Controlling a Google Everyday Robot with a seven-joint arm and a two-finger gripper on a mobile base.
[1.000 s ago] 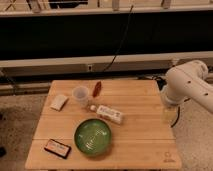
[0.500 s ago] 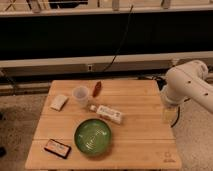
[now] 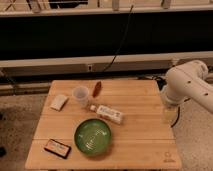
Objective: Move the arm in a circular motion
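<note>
The arm [image 3: 187,85] is large, white and glossy, with a rounded joint. It comes in from the right edge of the camera view and bends down beside the right edge of the wooden table [image 3: 140,100]. The gripper [image 3: 168,112] hangs below the joint as a pale shape, just over the table's right edge and well above the tabletop. It is apart from all the items on the table.
On the table are a green bowl [image 3: 92,136], a clear cup [image 3: 80,95], a brown snack stick [image 3: 97,88], a white packet [image 3: 59,102], a lying white bottle [image 3: 107,113] and a dark packet [image 3: 57,148]. A dark wall with a hanging cable [image 3: 122,37] is behind.
</note>
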